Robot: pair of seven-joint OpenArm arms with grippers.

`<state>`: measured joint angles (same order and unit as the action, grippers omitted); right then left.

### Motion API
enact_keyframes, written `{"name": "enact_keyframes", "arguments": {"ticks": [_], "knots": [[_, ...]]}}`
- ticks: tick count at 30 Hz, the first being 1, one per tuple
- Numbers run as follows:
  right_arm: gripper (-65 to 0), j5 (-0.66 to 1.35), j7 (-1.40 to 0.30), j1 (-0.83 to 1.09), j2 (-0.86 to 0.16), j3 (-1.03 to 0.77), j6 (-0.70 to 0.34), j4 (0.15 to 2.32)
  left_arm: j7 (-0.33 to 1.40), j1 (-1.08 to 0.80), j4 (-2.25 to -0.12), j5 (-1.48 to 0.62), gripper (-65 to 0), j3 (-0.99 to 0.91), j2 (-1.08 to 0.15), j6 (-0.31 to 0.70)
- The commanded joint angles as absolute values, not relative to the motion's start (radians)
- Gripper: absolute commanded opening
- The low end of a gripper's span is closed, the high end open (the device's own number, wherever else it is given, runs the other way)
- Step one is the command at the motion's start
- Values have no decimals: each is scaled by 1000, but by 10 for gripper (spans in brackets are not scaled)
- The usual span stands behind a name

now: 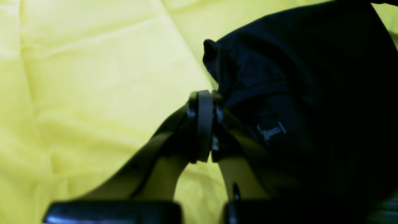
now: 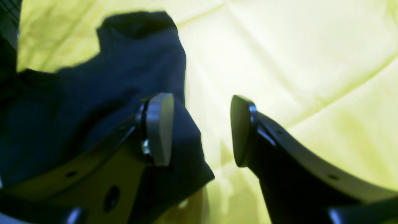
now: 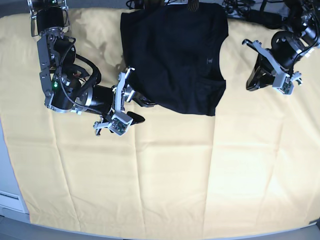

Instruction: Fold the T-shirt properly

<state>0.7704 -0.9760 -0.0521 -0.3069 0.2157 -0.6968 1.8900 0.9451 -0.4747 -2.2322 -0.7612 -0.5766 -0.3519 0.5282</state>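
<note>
One black T-shirt (image 3: 172, 55) on yellow cloth (image 3: 165, 170), two claws, left claw (image 1: 205, 124) closed empty, right claw (image 2: 202, 130) open

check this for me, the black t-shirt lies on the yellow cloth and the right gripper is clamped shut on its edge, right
Not quite. The right gripper is open: the right wrist view shows its two fingers standing apart with yellow cloth between them, nothing pinched. The T-shirt does lie on the yellow cloth, its edge beside one finger.
</note>
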Motion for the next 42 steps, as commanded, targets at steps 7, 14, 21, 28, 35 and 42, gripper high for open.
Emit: {"name": "enact_keyframes", "arguments": {"ticks": [7, 14, 21, 28, 35, 42], "knots": [[-332, 936, -1104, -97, -313, 216, -698, 1800, 950, -474, -2249, -828, -650, -583, -363, 529], [-333, 1051, -1138, -99, -313, 216, -698, 1797, 1157, -474, -2251, -1169, -650, -583, -369, 698], [-333, 1051, -1119, -100, -313, 216, -698, 1797, 1396, -474, -2260, -1484, -536, -578, -369, 698], [-333, 1046, -1119, -100, -313, 216, -698, 1797, 1396, -537, -2342, -1469, -406, -433, -417, 698], [-333, 1043, -1119, -99, -313, 216, -698, 1797, 1325, -573, -2344, -1090, -406, -295, -437, 698], [-333, 1040, -1119, -100, -313, 216, -698, 1797, 1113, -640, -2344, -766, -406, -296, -377, 532]]}}
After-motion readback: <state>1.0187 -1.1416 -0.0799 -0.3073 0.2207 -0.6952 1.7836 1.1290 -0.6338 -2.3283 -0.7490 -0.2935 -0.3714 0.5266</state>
